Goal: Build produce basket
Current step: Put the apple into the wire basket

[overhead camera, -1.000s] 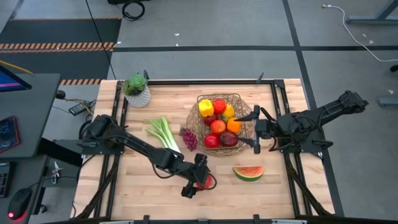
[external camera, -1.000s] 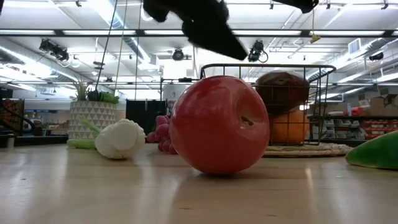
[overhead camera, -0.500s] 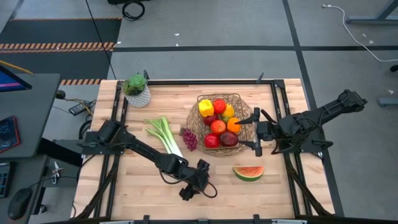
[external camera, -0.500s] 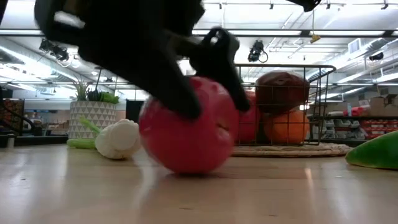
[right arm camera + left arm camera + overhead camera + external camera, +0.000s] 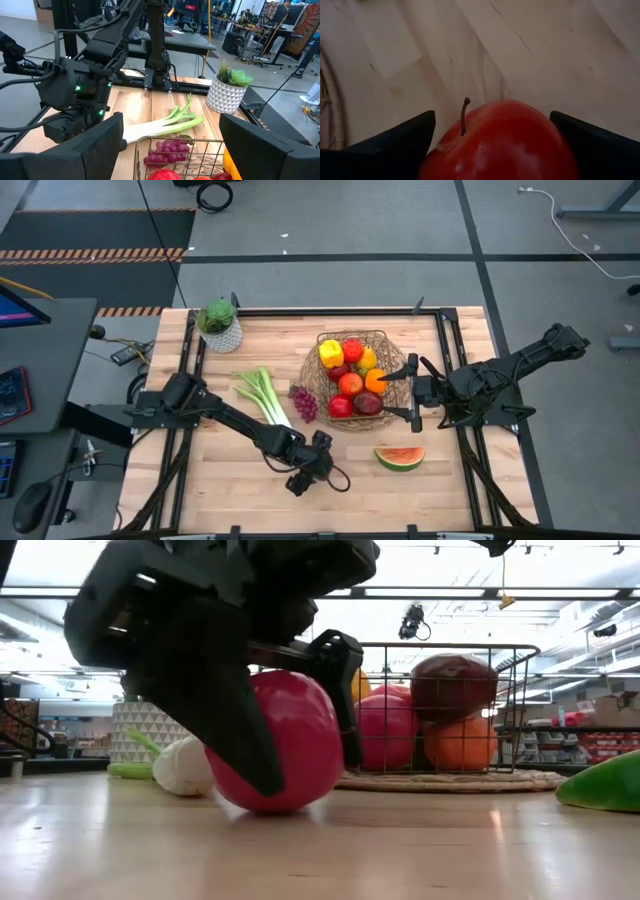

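Note:
A red apple (image 5: pixel 495 145) rests on the wooden table (image 5: pixel 200 470) near its front edge, stem up. My left gripper (image 5: pixel 318 470) slants down over it, open, with one finger on each side of the apple (image 5: pixel 290 745). The wire basket (image 5: pixel 312 370) at the far centre holds a yellow pepper (image 5: pixel 331 353), red apples and an orange. My right gripper (image 5: pixel 410 392) hovers open just right of the basket's rim. A leek (image 5: pixel 262 395), purple grapes (image 5: pixel 304 402) and a watermelon slice (image 5: pixel 399 457) lie on the table. My left gripper straddles the apple's widest part (image 5: pixel 547 135), slanting down from the table's left. One finger (image 5: pixel 345 710) lies close along the apple's right flank, the other finger (image 5: pixel 225 730) at its left front. I cannot tell whether either touches. The apple's underside sits on the table.
A small white pot with a green plant (image 5: pixel 220 325) stands at the far left corner. Dark rails (image 5: pixel 190 350) run along the table's left and right sides. Bare wood lies along the front edge, left of the apple.
My left gripper has come down over the apple and rolled a little, staying open. The apple has rolled a short way toward the table's left and turned, so its stem dimple no longer faces the near edge.

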Controlling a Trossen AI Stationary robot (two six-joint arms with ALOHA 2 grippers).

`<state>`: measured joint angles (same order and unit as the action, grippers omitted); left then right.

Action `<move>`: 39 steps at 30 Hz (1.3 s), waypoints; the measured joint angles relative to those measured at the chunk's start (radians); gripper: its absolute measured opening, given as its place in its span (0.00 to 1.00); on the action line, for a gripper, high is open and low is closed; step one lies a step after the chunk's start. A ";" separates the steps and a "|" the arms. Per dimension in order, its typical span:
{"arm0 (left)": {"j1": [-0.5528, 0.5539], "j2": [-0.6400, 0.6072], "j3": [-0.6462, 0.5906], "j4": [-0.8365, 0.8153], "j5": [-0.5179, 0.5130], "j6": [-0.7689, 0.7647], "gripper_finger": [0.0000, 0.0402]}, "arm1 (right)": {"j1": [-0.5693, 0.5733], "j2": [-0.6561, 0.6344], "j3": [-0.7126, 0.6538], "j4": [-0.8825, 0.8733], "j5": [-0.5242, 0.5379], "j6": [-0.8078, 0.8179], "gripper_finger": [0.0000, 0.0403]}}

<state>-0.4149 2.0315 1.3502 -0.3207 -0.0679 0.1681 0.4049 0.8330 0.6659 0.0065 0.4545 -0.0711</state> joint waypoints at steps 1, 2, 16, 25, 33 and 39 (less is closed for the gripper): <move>0.000 0.000 0.000 -0.003 -0.001 0.000 1.00 | 0.000 0.000 0.000 -0.001 0.000 0.000 0.83; 0.000 0.000 0.000 -0.005 -0.006 0.001 1.00 | 0.000 0.000 0.000 -0.001 0.000 0.000 0.83; 0.000 -0.004 0.000 -0.027 -0.033 0.043 0.95 | 0.000 0.000 0.000 0.000 -0.002 -0.002 0.83; 0.000 -0.025 0.000 -0.049 -0.066 0.064 0.94 | 0.000 0.000 0.000 0.000 -0.002 0.000 0.83; -0.005 -0.132 0.001 -0.074 -0.228 0.159 0.94 | 0.000 0.000 0.000 -0.002 0.019 -0.008 0.83; -0.017 -0.207 0.002 -0.034 -0.371 0.291 0.94 | 0.000 0.000 0.000 -0.009 0.025 -0.015 0.83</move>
<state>-0.4323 1.8249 1.3520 -0.3548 -0.4393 0.4596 0.4048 0.8330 0.6659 -0.0027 0.4792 -0.0857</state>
